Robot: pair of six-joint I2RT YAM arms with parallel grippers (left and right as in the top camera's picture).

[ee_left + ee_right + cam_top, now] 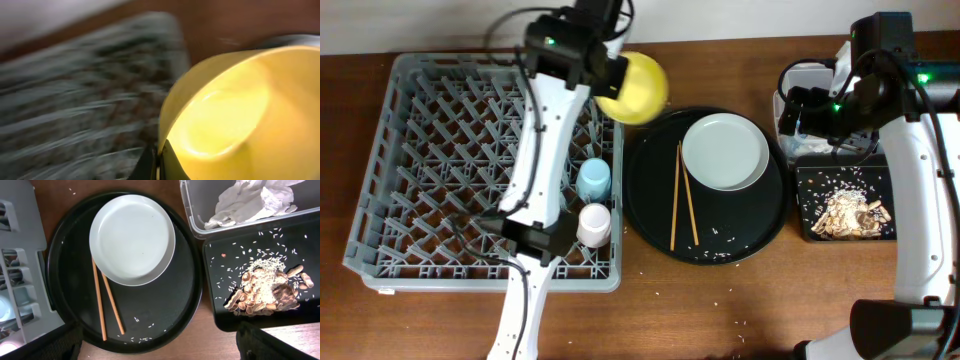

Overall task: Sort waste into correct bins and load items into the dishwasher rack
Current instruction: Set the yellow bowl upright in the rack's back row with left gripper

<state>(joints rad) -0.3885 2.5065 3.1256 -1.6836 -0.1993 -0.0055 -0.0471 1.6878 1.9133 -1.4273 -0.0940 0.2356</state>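
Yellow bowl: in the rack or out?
Out: left gripper pinches the bowl by its rim, beside the rack, at its far right corner.

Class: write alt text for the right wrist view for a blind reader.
A pale plate and two chopsticks lie on a round black tray. Right of it, a clear tub holds crumpled napkins; a black rectangular tray holds food scraps and rice.

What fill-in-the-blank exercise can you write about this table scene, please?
1. The left fingers hold a small ____ bowl.
2. The plate and ____ chopsticks lie on the round black tray.
3. The crumpled napkins lie in the ____ plastic tub.
4. The rice and food scraps lie in the ____ rectangular tray.
Missing words: yellow, two, clear, black.
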